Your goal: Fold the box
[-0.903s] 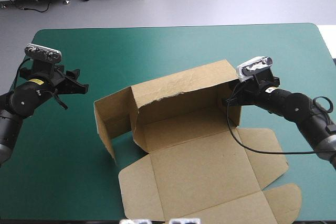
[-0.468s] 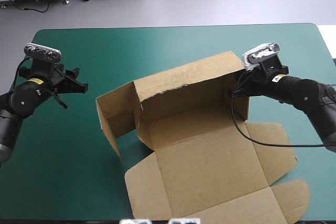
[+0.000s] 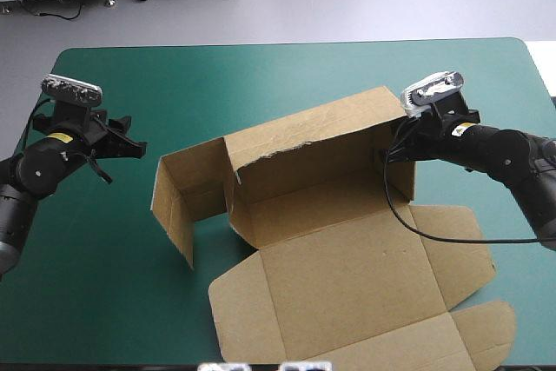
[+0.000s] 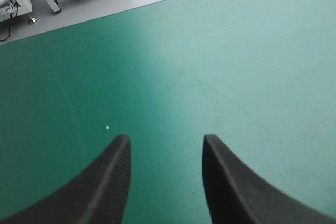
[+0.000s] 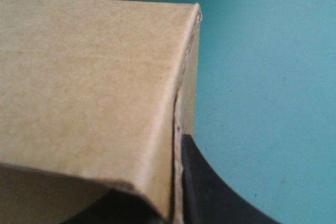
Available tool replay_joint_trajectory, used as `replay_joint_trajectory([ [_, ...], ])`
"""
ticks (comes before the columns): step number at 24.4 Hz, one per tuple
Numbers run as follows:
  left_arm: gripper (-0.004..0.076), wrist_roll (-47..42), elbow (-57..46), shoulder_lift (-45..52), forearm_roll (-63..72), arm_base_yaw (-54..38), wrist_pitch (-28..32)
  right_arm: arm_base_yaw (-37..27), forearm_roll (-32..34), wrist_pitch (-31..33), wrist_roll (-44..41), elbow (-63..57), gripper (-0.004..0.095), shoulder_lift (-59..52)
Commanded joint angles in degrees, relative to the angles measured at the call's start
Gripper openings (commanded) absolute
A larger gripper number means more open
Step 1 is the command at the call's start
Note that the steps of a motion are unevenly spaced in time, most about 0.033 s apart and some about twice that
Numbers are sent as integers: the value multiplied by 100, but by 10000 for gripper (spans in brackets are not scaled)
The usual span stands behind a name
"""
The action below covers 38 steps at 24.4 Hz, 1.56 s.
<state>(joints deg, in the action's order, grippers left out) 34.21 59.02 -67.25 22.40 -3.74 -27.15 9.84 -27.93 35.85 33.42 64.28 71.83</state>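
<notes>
The brown box (image 3: 334, 258) lies mid-table, partly raised. Its long back wall (image 3: 304, 149) leans forward over the box, and a side wall (image 3: 174, 206) stands at the left end. The wide lid panel lies flat toward the front edge. My right gripper (image 3: 389, 152) is shut on the box's right side wall. In the right wrist view the board (image 5: 89, 82) fills the space ahead of my right gripper (image 5: 174, 192), with one black finger (image 5: 210, 192) showing outside the wall. My left gripper (image 3: 130, 138) hovers left of the box, apart from it, and stands open (image 4: 164, 141) over bare cover.
The teal-green cover (image 3: 261, 76) lies bare beyond the box and to its left. The lid's flaps (image 3: 478, 336) reach close to the table's front edge at the right. A tiny pale speck (image 4: 107, 127) lies on the cover ahead of my left gripper.
My right gripper has lifted the box's right side wall a little, and the box slid slightly with it. The left side wall swung slightly outward. The left arm stayed put.
</notes>
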Motion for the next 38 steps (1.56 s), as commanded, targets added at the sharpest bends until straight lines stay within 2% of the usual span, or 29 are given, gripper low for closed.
replay_joint_trajectory([
  [1, 306, -33, -79, 371, 104, -17, 480, -31, 24, 190, -300, 294, -25, -159],
  [5, 305, -33, -443, 802, 73, -17, 689, -31, 391, 492, -600, 619, -25, -115],
  [12, 303, -33, -616, 1515, 36, -17, 538, -31, 616, 2254, -930, 1796, -25, 834],
  [20, 300, -46, -616, 1879, 9, -6, 340, -31, 647, 3588, -1033, 3674, -25, 2208],
  [25, 300, -70, -616, 1893, 9, -6, 351, -31, 838, 3576, -1388, 4843, -25, 3171],
  [28, 300, -70, -616, 1893, 9, -6, 351, -31, 828, 3576, -1450, 4895, -25, 3671],
  [32, 300, -70, -616, 1870, 9, -6, 375, -31, 307, 3576, -1255, 4905, -25, 4380],
  [35, 295, -70, -616, 1870, -3, -6, 388, -31, 269, 3576, -1244, 4907, -25, 4632],
  [38, 293, -70, -616, 1844, -24, -6, 412, -31, 73, 3576, -1146, 4918, 39, 4692],
])
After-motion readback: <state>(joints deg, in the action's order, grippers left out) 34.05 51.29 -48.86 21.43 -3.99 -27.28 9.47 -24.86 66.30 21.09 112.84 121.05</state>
